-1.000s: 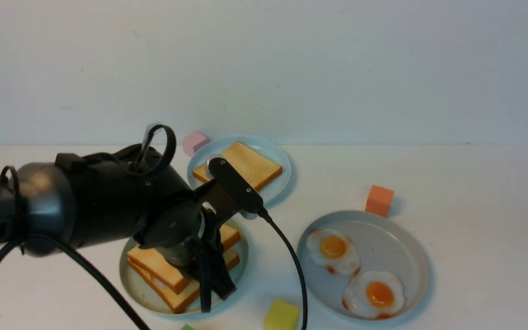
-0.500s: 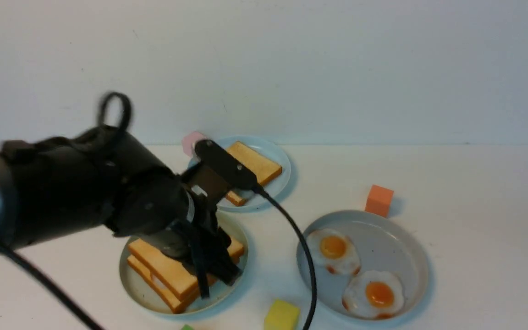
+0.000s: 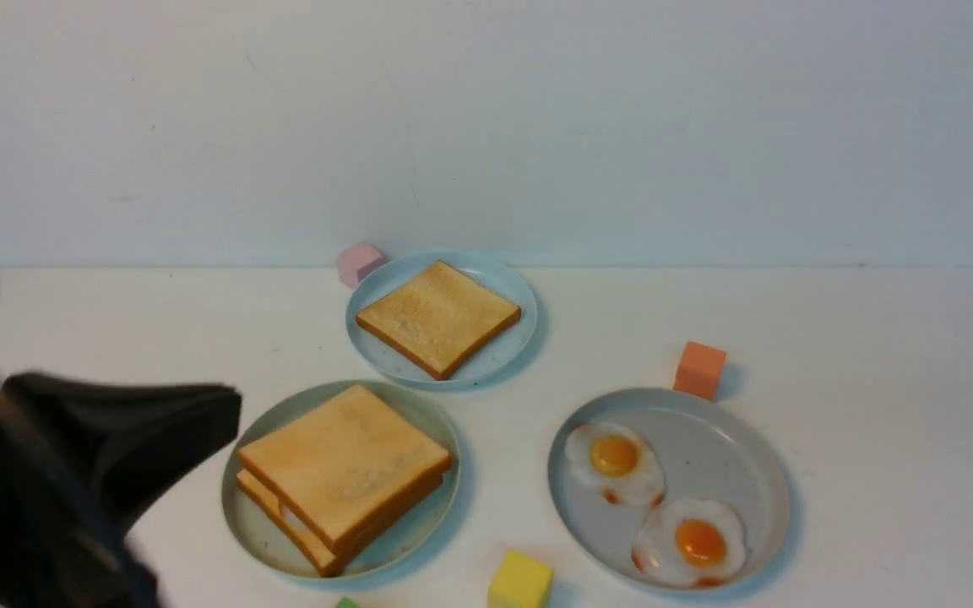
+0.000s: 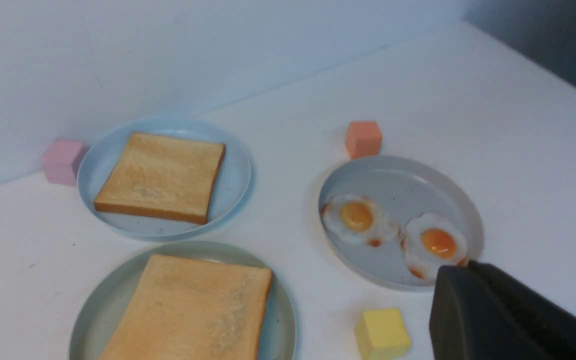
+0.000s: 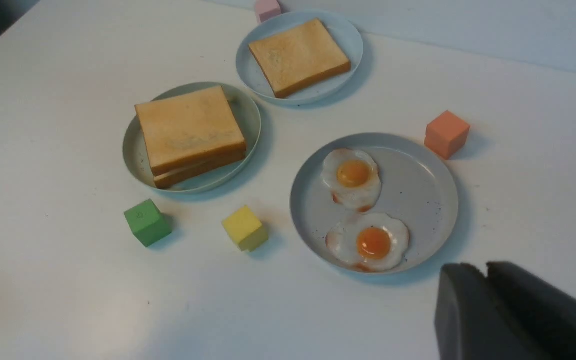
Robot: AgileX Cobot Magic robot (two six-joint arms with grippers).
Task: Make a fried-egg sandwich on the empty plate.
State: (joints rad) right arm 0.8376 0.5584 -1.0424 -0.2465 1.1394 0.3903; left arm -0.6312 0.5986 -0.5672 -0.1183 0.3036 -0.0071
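1. Nearest the robot, a green cube (image 5: 147, 222) and a yellow cube (image 3: 520, 579) sit on the white table (image 3: 875, 405), just in front of the plates.
2. The left gripper (image 4: 473, 272) is drawn back low at the left edge of the front view, its jaws pressed together and holding nothing. The right gripper (image 5: 483, 272) is out of the front view; in its wrist view the fingers lie nearly together, empty.
3. The fried-egg sandwich (image 3: 343, 473) rests on the mint-green plate (image 3: 258, 536): two toast slices stacked, a white sliver showing between them.
4. To its right, a grey-blue plate (image 3: 740, 456) carries two fried eggs (image 3: 613, 460); an orange cube (image 3: 699, 369) stands just behind it.
5. Farthest back, a light-blue plate (image 3: 499, 279) holds a single toast slice (image 3: 437, 317), a pink cube (image 3: 359, 263) beside it.
6. A second ago the left arm covered the sandwich; now nothing stands over it.
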